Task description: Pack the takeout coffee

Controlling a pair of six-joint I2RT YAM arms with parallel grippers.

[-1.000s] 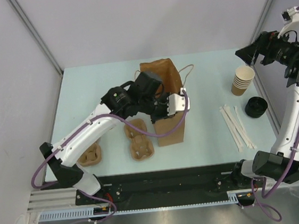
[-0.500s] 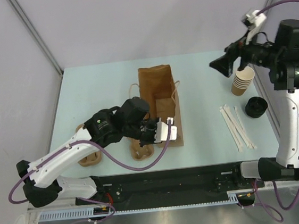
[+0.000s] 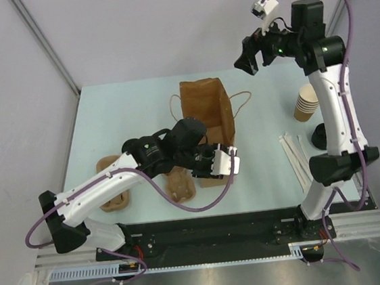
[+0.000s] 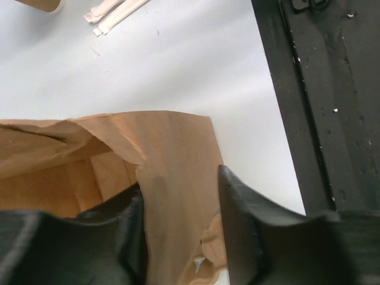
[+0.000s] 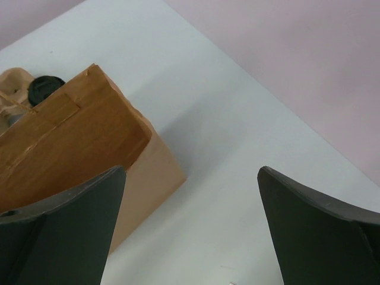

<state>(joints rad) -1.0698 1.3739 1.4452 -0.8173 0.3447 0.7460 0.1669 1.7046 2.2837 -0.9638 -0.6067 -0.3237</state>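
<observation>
Takeout coffee is not plainly in view: no lidded cup shows on the table [image 3: 126, 115] from above, and the floor of the brown paper bag [image 3: 202, 99] is hidden, so I cannot tell whether it already sits inside. A small dark round shape [image 5: 46, 89] past the bag's far corner in the right wrist view may be a lid or part of the left arm.

The bag stands open mid-table. The left gripper [image 4: 180, 181] is part-spread, its fingers either side of the bag's near wall, with no squeeze on the paper that I can see. The right gripper [image 5: 191, 172] is spread wide and empty, high over the far side of the table.

The likeliest trouble is the bag. With nothing clamping it, the light paper could slump or tip, and a finger pulled away at an angle could snag the rim or a twine handle and drag it over. The near wall already looks creased.

Two pulp carriers [image 3: 179, 184] lie just beside the bag under the left arm, and the black rail at the near edge is close behind the gripper. Room is better on the right, between the bag and the stack of lidless cups [image 3: 308, 103], the wrapped sticks [image 3: 299, 161] and the black lid [image 3: 318, 136], and across the bare far-left corner.
</observation>
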